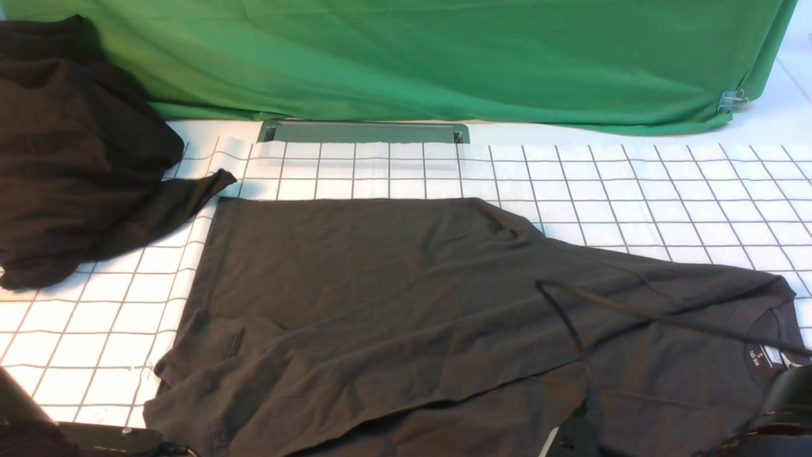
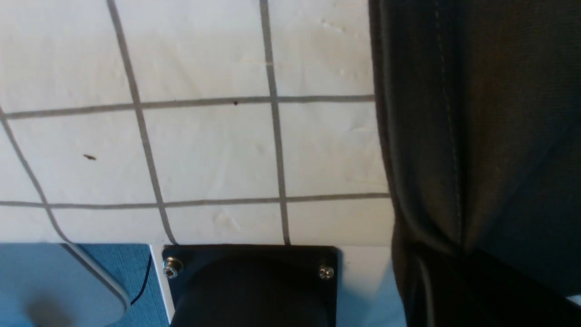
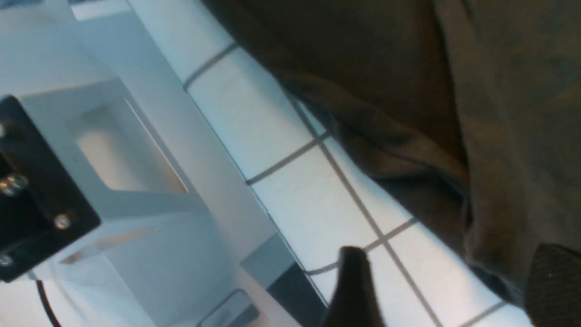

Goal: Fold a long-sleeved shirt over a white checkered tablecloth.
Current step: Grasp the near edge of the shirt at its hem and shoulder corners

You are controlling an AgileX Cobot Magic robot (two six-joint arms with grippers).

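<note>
On the checkered tablecloth (image 1: pixel 634 190), dark wrinkled long-sleeved shirt (image 1: pixel 393 298), neck label (image 1: pixel 771 355) showing; black cloth heap (image 1: pixel 70 158) at tablecloth's far-left; cable (image 1: pixel 634 312) crossing; left gripper closed, hold unseen; right gripper (image 3: pixel 454 290) wide apart.

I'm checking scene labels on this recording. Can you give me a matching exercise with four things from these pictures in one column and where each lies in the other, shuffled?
Things:
1. long-sleeved shirt
2. white checkered tablecloth
3. green cloth
4. black cloth heap

Places:
A. hangs across the far side, behind the table top
B. bunched up at the far left
C. spread out in the middle, neck label toward the right
D. grid-lined sheet lying under the shirt

Pairs: 1-C, 2-D, 3-A, 4-B
</note>
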